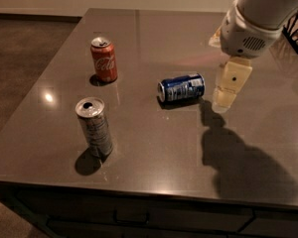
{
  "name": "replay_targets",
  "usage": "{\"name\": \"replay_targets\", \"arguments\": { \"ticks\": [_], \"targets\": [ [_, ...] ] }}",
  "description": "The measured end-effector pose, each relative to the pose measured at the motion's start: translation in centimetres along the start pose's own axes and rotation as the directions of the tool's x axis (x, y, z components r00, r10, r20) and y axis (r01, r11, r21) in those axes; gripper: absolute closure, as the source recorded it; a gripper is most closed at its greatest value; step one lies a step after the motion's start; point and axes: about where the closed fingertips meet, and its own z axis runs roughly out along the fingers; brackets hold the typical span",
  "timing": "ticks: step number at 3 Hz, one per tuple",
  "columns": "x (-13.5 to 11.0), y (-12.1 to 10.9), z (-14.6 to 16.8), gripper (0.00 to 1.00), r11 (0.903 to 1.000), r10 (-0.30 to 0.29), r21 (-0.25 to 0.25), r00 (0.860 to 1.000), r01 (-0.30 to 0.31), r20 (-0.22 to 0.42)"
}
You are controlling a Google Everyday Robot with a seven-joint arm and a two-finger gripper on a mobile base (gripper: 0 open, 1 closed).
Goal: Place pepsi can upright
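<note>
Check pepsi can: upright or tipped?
Tipped. The pepsi can lies on its side on the table, one silver end toward the red can. The hand hangs beside its other end.

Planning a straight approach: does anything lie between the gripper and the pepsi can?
No. In the camera view only bare table separates the pepsi can, lying on its side, from the gripper beside its end.

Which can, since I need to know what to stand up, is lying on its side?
The dark blue can lies on its side; the red can and the silver can stand upright. The gripper hovers close beside it.
</note>
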Motion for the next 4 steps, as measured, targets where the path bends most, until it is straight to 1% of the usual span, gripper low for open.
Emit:
{"name": "replay_targets", "arguments": {
  "ticks": [1, 2, 3, 4],
  "targets": [
    [-2.3, -2.1, 3.0, 0.0, 0.997, -0.075, -0.021, 0.997, 0.075, 0.002],
    [-4.1, -3.5, 5.8, 0.0, 0.9876, -0.152, -0.04, 0.988, 0.152, 0.002],
    [-5.0, -4.0, 8.4, 0.0, 0.9713, -0.227, -0.078, 0.974, 0.225, -0.018],
    [-5.3, -4.1, 10.3, 0.0, 0.9556, -0.277, -0.114, 0.96, 0.271, -0.033]
  ]
}}
